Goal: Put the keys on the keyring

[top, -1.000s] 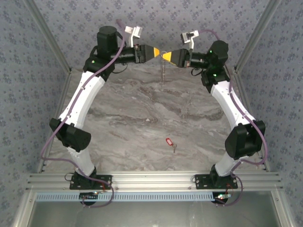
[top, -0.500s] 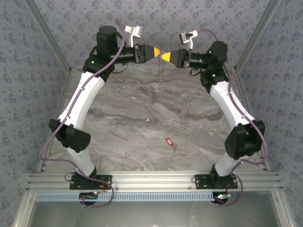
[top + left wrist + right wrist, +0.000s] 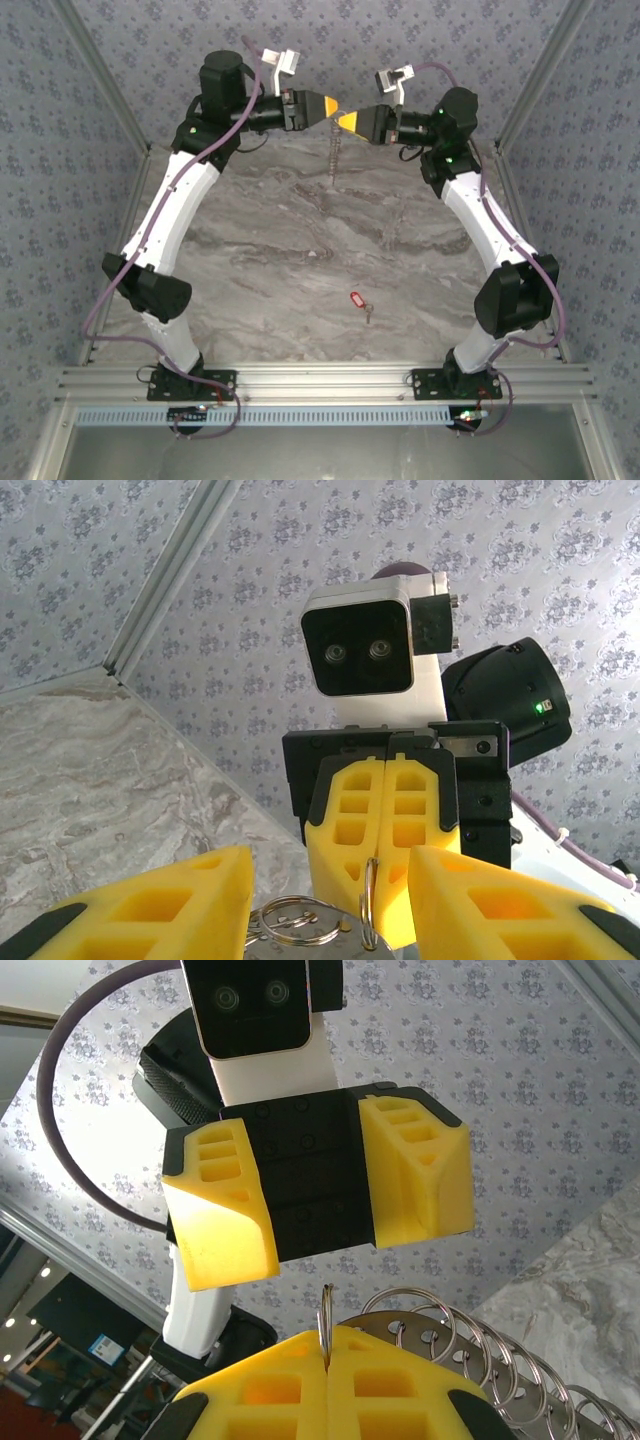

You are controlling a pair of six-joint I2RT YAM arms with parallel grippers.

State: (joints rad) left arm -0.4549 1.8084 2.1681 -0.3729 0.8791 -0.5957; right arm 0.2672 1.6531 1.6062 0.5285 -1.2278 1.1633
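Keyring [image 3: 326, 1305] pinched in right gripper [image 3: 327, 1355] (left gripper [image 3: 318, 1195] agape).

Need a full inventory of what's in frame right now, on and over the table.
small key with a red plastic tag: one, red and dark, lying on the table nearer the right arm's base.
perforated metal strip with silver rings through its holes: one, silver, hanging over the table's far end.
marble-patterned table: one, grey-brown.
floral wall panels: grey-blue, around the table.
aluminium rail: one, silver, near edge.
left arm, right arm: two, white and black.
left end effector: one, yellow fingers, open, rings between them.
right end effector: one, yellow, shut on a ring.
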